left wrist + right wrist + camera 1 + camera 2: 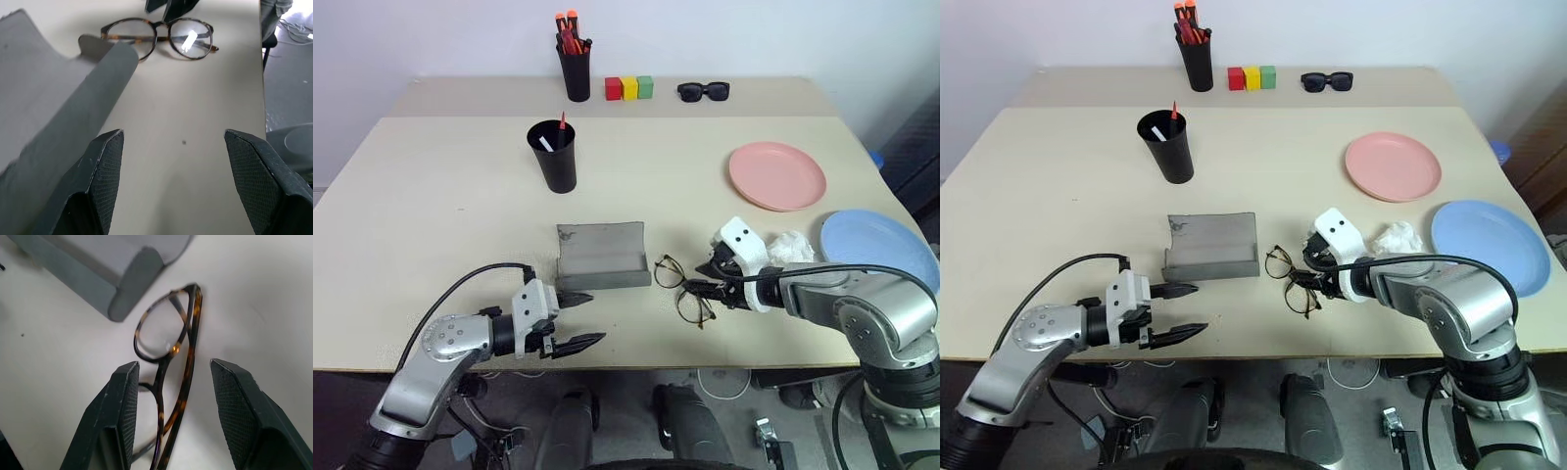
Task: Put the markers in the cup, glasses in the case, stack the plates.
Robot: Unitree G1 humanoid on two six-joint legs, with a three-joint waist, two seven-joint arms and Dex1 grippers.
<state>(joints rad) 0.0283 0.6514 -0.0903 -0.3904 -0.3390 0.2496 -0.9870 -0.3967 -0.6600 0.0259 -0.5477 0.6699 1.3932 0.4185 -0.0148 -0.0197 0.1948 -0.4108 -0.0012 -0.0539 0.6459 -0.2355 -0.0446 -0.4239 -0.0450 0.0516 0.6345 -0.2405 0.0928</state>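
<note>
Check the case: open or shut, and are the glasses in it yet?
Open and empty: the case shows its bare trough; the glasses lie on the table beside it.

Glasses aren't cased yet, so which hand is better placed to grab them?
Right. The right hand straddles the glasses with open fingers; the left hand hovers open before the case.

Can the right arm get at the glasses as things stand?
Probably yes. The right gripper is already at the glasses, its open fingers straddling the frame where it lies on the table beside the case. Nothing sits between them.
</note>
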